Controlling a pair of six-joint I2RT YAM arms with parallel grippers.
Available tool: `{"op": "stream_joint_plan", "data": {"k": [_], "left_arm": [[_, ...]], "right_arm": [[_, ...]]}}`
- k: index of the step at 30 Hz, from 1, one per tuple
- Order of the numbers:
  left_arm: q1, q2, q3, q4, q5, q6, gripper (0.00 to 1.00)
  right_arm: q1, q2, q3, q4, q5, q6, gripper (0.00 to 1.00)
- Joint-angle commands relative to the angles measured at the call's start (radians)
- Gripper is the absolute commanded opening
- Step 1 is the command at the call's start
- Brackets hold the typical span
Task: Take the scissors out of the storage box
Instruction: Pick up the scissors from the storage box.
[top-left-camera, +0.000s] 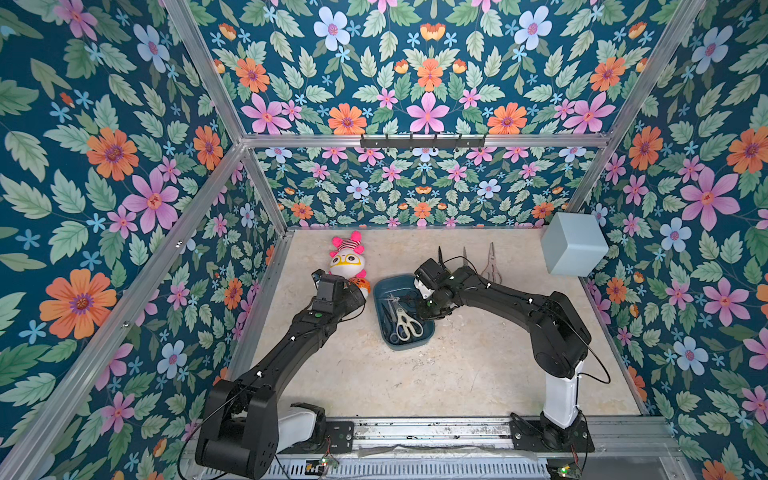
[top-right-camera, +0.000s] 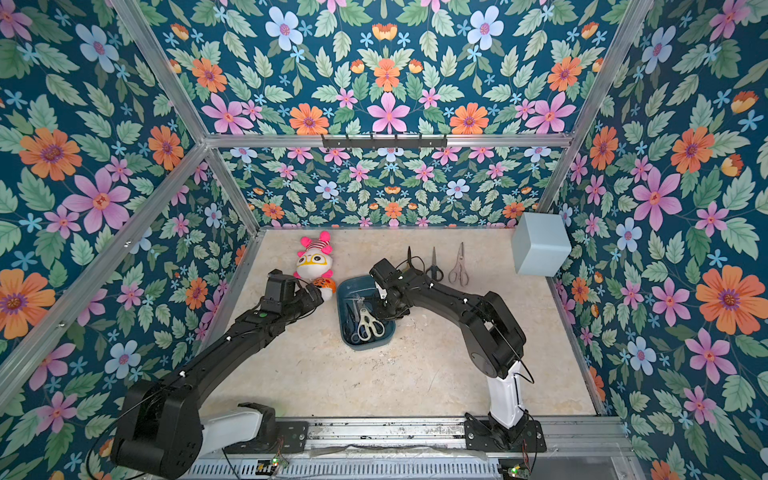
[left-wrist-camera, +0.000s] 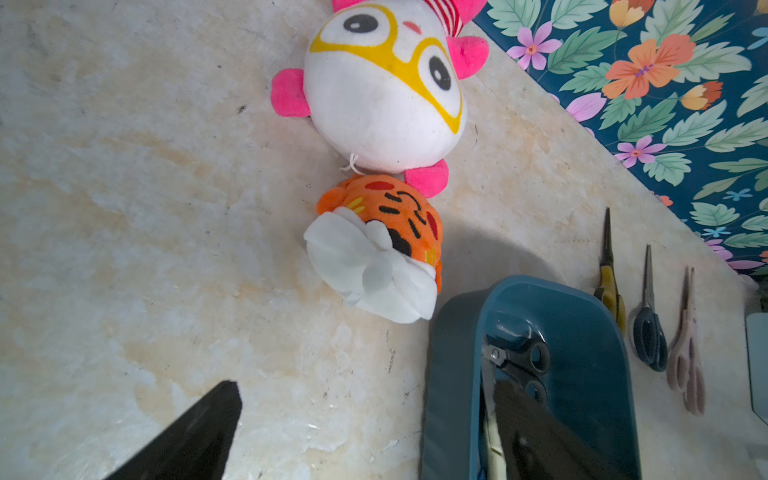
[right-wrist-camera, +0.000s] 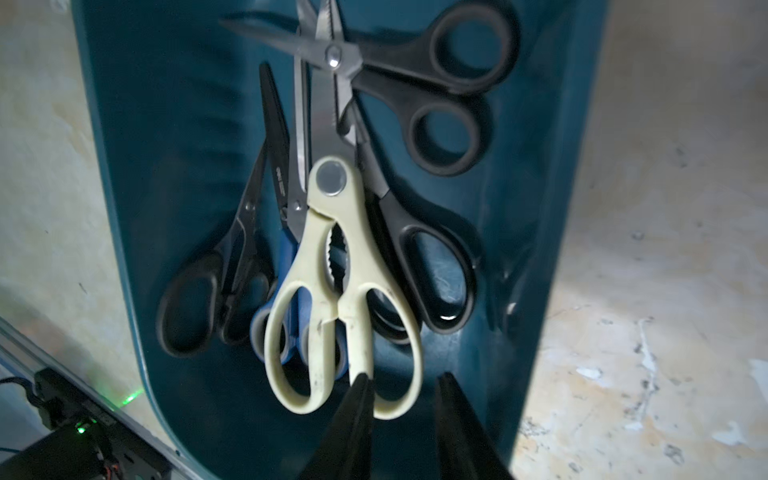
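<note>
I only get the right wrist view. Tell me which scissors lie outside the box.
Observer: Three lie on the table past the storage box, toward the back wall: a yellow-black pair, a navy pair and a pale pink pair.
Operator: Now the left side.
Observer: The left pincer stands wide open and empty at the box's wall, near a white plush toy.
Operator: Name anything else to avoid.
Observer: A pale grey-blue cube sits at the table's far right corner.
</note>
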Motion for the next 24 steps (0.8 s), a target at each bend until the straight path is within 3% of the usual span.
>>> {"op": "stream_joint_plan", "data": {"k": [1,10,24], "left_arm": [[0.002,-0.002,0.009,0.004,0.003,-0.007,0.99],[0.001,-0.014,-0.003,-0.001,-0.002,-0.012,0.99],[0.000,-0.019,-0.007,-0.001,-0.006,-0.010,0.99]], "right_arm": [[0.006,0.014,0.016,-0.033,0.042,-0.028,0.31],[0.033,0.094,0.109,-0.105,0.137,-0.085,0.33],[0.039,0.138,0.115,-0.108,0.120,-0.102,0.32]]}}
